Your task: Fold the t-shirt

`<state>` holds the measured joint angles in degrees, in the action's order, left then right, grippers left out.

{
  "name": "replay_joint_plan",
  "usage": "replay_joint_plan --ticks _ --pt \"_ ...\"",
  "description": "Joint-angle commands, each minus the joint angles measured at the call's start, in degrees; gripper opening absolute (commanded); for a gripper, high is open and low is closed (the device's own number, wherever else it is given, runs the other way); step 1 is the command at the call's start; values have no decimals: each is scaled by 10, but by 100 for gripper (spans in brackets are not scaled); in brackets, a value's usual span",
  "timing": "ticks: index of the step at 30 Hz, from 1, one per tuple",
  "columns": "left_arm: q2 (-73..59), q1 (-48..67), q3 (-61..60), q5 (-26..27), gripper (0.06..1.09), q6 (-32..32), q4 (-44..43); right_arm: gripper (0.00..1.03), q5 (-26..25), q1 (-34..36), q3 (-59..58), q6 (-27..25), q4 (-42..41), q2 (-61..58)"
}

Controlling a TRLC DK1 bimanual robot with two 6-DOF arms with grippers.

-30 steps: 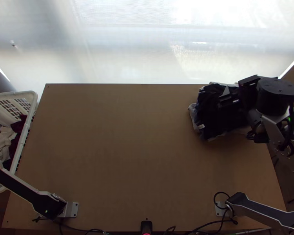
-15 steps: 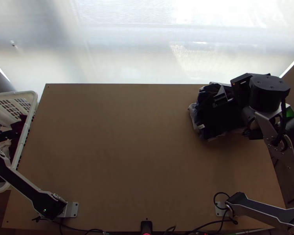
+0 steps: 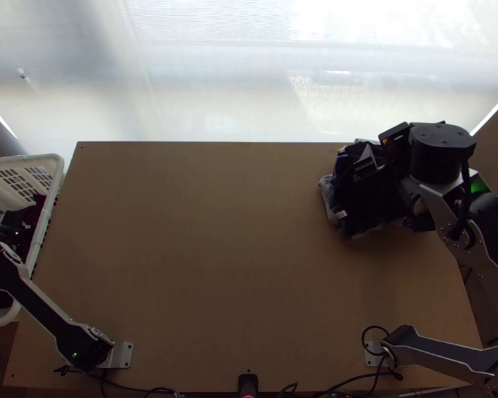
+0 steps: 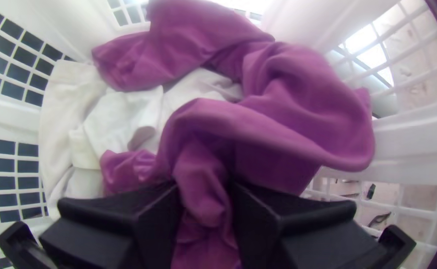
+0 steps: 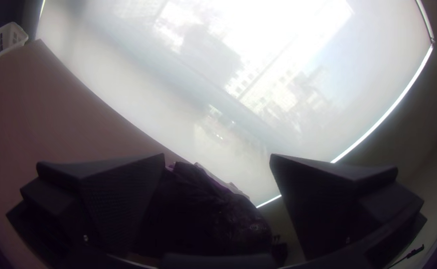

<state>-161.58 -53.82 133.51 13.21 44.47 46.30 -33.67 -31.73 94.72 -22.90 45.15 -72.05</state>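
We have the left pincer (image 3: 13, 225) down inside the white basket (image 3: 55, 167), pinching a bunched length of purple cloth (image 4: 308, 109) between its wide black fingers. The right pincer (image 3: 367, 164), by the desk's far right corner, has its fingers spread well apart. Nearest us, cables (image 3: 126, 387) trail along the near edge of the desk (image 3: 236, 265), and a small black device (image 3: 248, 383) stands at about that edge's middle. From there the wooden surface runs to the far edge, between the basket and the dark clothes pile (image 3: 355, 215). The basket stands just beside the left edge, its high rim reaching almost to the far left corner; lattice walls surround the left pincer on the sides we can see. The purple cloth lies bunched in there, partly between the left pincer's fingers, with loose folds looping up around them and over white cloth (image 4: 123, 114). We can't make out its sleeves or hem. Farther off, the dark clothes pile sits by the far right corner, a pale layer along its side; the right pincer is over it, though we cannot tell whether they touch. Beyond the far edge rises a bright blind (image 3: 216, 79).
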Motion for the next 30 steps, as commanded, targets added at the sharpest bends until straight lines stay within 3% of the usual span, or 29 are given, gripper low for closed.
replay_joint_plan --ticks 1,5,17,21,25,30 --pt "-17 18 0 -5 18 -4 7 98 0 -4 -1 -8 1 -5" --pt "34 16 -7 -4 9 -21 55 98 0 -5 -4 -10 3 -5" --pt "331 -23 -26 42 9 -32 151 98 3 -14 -11 -13 -2 -4" --pt "459 -16 -26 93 9 -33 208 98 6 -13 -27 -9 -2 5" --pt "612 25 -58 155 9 -44 266 98 15 -25 -77 -1 -2 21" --pt "769 161 -92 159 9 -40 314 98 26 -44 -140 5 -2 54"
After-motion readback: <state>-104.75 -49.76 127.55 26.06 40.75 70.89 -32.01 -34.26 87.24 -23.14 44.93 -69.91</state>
